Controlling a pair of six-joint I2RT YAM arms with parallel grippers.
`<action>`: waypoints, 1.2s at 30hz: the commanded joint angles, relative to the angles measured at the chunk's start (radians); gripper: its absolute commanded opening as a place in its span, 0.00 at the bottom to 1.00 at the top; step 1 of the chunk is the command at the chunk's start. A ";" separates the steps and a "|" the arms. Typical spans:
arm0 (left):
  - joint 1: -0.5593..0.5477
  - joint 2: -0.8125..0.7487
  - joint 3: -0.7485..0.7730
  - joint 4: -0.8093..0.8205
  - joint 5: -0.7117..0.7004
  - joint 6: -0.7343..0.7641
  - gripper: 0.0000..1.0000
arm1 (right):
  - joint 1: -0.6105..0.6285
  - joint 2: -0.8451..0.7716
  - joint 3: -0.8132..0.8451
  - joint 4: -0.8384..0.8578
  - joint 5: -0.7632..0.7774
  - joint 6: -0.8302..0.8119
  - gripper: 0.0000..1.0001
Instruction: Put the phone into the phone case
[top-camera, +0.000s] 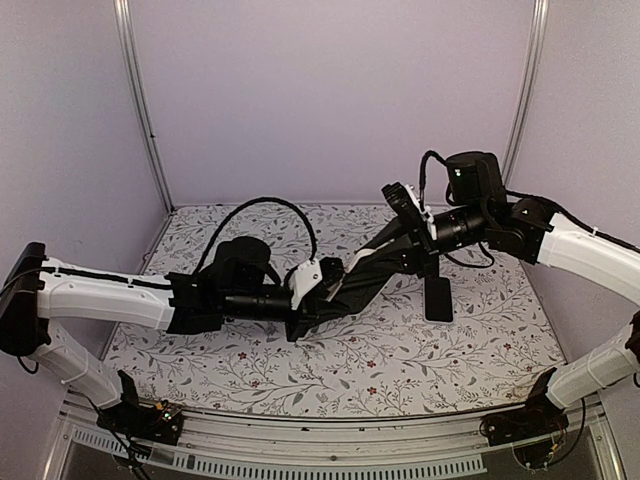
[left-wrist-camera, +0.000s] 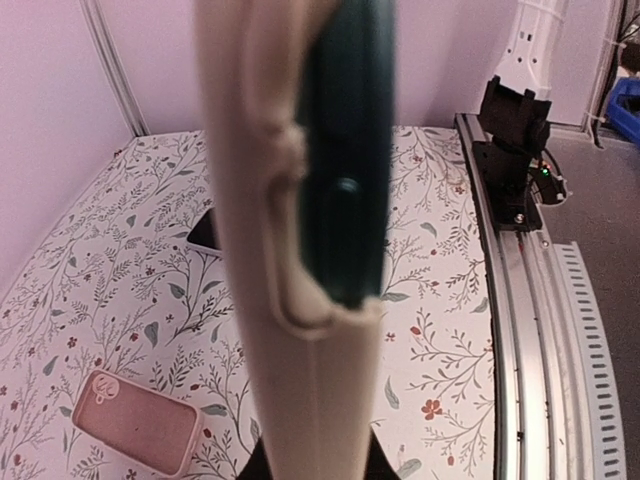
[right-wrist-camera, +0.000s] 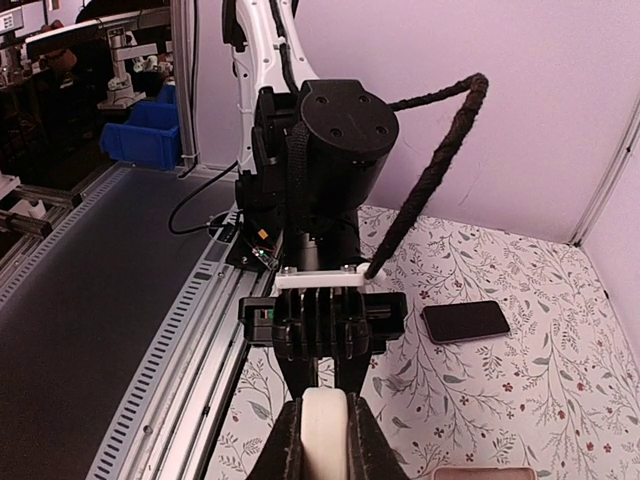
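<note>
Left jaws clamp one end of the cream rubbery phone case (left-wrist-camera: 265, 330), right jaws are opening around the other; its dark teal phone (left-wrist-camera: 345, 150) looks part-seated and needs pressing home.

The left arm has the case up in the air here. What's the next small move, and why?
Probably a short squeeze that presses the phone deeper into the case. In the left wrist view the phone's dark edge appears to stand out past the case's beige lip, so it looks only partly seated. The left gripper holds one end and the right gripper is loose around the other, so the left can brace it.
</note>
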 joint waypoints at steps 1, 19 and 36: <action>-0.018 -0.016 0.031 0.091 -0.002 -0.015 0.00 | 0.002 -0.010 0.024 0.015 0.085 0.029 0.50; -0.018 -0.088 -0.035 0.233 0.049 -0.072 0.00 | 0.003 -0.080 -0.189 0.343 -0.012 0.268 0.06; -0.017 -0.170 0.051 0.105 0.100 -0.054 0.56 | 0.003 -0.089 -0.191 0.304 0.011 0.221 0.00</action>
